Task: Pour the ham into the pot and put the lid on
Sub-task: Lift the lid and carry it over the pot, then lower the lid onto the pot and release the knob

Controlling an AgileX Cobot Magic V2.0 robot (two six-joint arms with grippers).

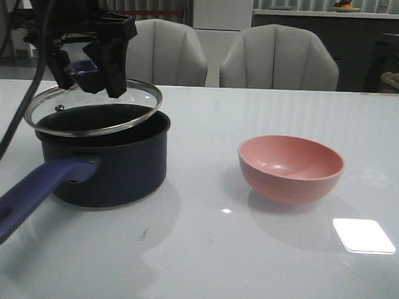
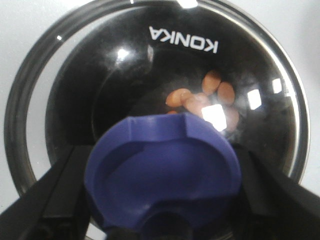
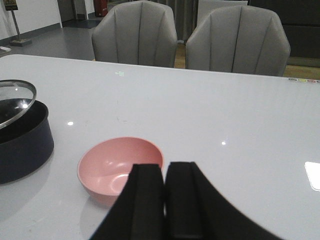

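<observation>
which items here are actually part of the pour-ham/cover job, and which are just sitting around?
In the job:
- ham, already inside the pot
- pot
- lid, tilted over the pot, not seated
- left gripper, shut on the lid's knob

Lying about:
- pink bowl, empty, standing apart from the pot
- right gripper, shut, holding nothing
- two chairs behind the table

Black angular gripper (image 1: 90,75), dangling black cable (image 1: 19,108)

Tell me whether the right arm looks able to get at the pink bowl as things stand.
Probably yes. The right pincer is shut and holds nothing, hanging just short of the pink bowl, which sits alone on open table. The pot and left pincer are well aside.
</observation>
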